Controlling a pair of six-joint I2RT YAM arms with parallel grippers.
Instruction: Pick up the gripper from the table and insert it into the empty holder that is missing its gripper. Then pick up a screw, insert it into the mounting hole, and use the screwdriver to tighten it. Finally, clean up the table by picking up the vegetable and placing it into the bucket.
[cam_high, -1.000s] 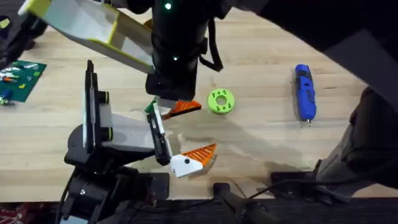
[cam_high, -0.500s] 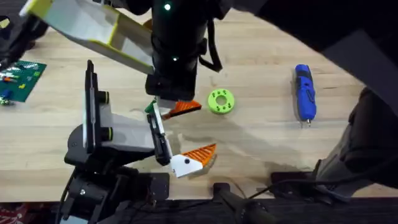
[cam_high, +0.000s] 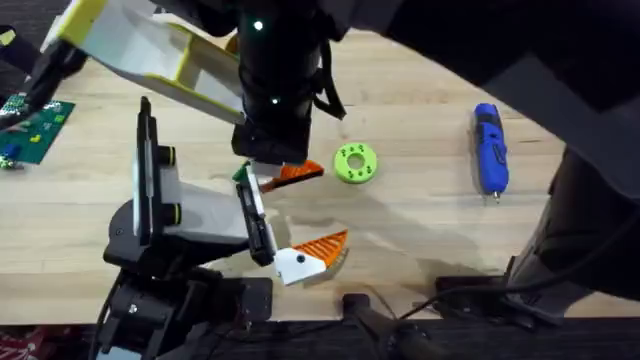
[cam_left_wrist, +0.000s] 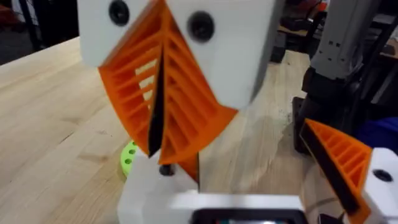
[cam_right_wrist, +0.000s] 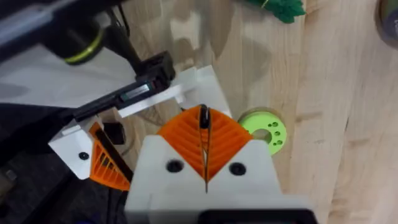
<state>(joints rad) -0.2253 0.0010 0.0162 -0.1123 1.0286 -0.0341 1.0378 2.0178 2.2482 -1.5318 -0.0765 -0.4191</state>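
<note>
When counting from overhead, got one holder (cam_high: 195, 215) standing on the worktop (cam_high: 420, 230), one blue screwdriver (cam_high: 487, 147) lying well off toward the right, one green ring (cam_high: 355, 163) near the middle and one green circuit board (cam_high: 35, 120) at the left edge. Also got two orange ribbed wedges. First, one gripper (cam_high: 318, 247) on its white base, touching the holder's front end. Second, an orange wedge (cam_high: 297, 172) poking out from under the dark arm (cam_high: 275, 80), just beside the green ring. Can't tell whether that one is loose or an arm's own pad.

Compared with half a second back, spotted a rightward slide of the white-and-yellow piece (cam_high: 150, 50) at upper left, and a shift down and left of the dark arm's green light. No change for holder, gripper, ring or screwdriver.

Over to the left wrist: left hand (cam_left_wrist: 157, 134) with orange pads pressed together, just a thin dark line between, nothing visibly pinched. One green ring behind, one gripper on its white base off to the side.

Over to the right wrist: right hand (cam_right_wrist: 203, 124) closed on a small black piece at the tips, hanging over the holder's white body. One green ring just beyond the tips, one gripper at the holder, one green vegetable (cam_right_wrist: 280, 7) farther off on the worktop.
</note>
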